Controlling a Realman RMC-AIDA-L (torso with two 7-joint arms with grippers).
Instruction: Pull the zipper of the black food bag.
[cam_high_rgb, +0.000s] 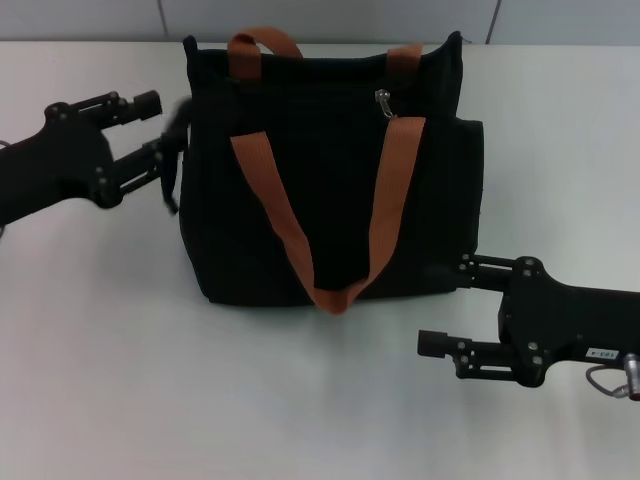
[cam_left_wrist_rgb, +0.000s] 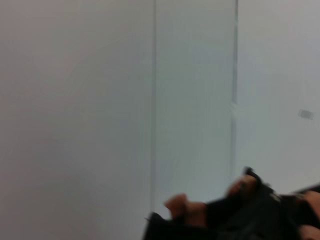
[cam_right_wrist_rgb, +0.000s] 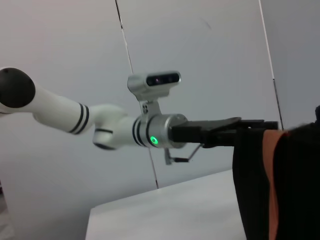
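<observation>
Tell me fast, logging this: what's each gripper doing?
Left gripper: at the black food bag's left side; state unclear.
Right gripper: open, holding nothing.

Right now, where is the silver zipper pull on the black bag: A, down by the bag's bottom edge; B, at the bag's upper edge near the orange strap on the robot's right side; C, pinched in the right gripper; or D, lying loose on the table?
B: the zipper hangs at the upper edge of the black food bag, just above the right-side orange strap.
</observation>
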